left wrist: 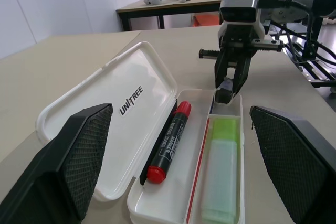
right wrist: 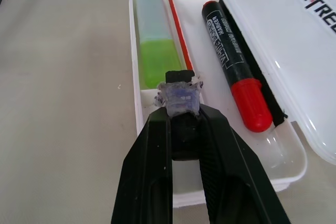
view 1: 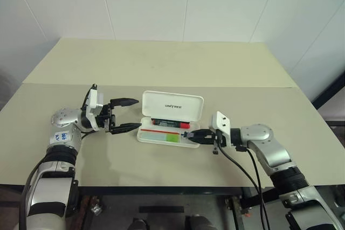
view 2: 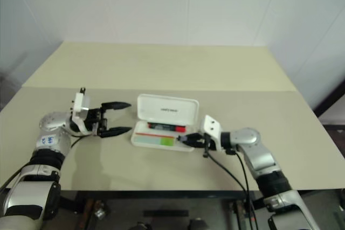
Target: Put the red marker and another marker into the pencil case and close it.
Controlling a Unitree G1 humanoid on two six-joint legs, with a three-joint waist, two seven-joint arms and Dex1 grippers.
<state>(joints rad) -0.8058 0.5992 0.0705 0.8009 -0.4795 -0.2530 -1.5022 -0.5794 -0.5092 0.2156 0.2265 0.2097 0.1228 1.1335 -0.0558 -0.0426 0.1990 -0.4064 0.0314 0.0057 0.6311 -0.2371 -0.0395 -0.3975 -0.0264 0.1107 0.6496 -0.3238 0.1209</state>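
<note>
step: both markers loaded, placing small wrapped thing | pencil case mid-desk, lid raised at 12 o'clock; red marker, green marker inside | left gripper wide at 9 o'clock | right gripper pinched on small wrapped thing at 3 o'clock rim | next: release small thing in case

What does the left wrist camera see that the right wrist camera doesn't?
Left wrist camera's extras: the right claw seen from the front, the whole lid with its lettering, another table far behind, and the left claw wide open.

Right wrist camera's extras: the right claw's black fingers from behind, shut, with a small wrapped thing at the tip.

Both share: the red marker and green marker lying in the open pencil case.
</note>
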